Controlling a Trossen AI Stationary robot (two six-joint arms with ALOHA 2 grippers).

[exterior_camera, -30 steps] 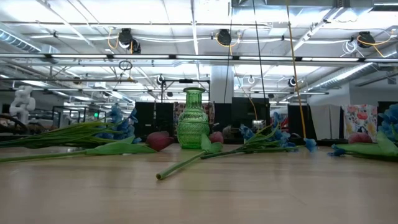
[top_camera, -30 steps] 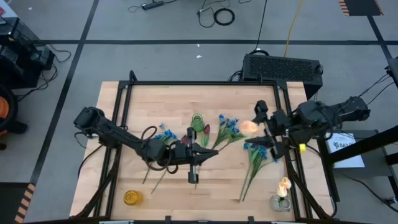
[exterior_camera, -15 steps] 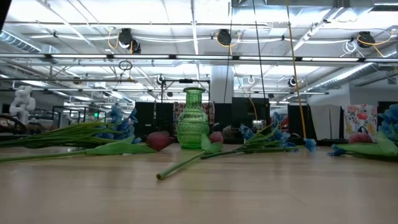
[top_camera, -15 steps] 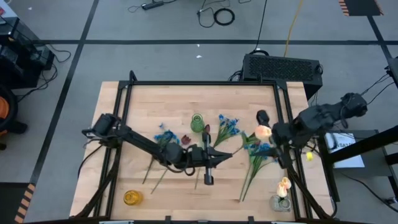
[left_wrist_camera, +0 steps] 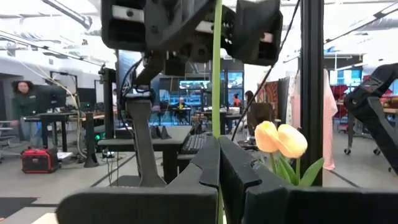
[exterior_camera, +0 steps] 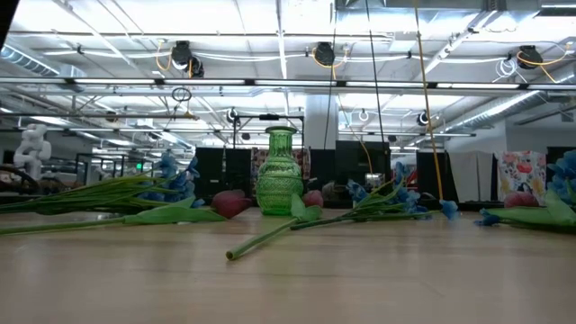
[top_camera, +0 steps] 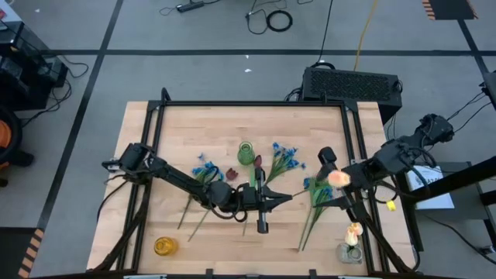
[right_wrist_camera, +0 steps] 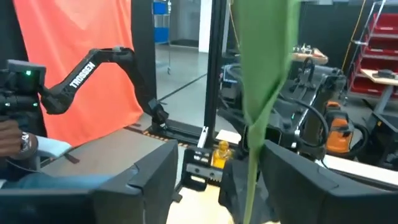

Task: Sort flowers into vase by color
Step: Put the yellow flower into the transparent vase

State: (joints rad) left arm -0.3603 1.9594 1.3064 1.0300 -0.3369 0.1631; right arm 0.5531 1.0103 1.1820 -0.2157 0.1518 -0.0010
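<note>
Blue clustered flowers (top_camera: 204, 168) lie left of the bench's (top_camera: 194, 124) middle, beside the green vase (top_camera: 246, 152); more blue sprays (top_camera: 285, 158) lie to its right. The left tool (top_camera: 261, 208) near the bench's centre is clamped shut on a cream-yellow tulip by its green stem. The right tool (top_camera: 353, 192), jaws partly apart around the same stem, does not hold the tulip (top_camera: 338, 178) yet; it has moved toward the bench's front right corner since a second ago, nearer the small vase (top_camera: 350, 249) there.
</note>
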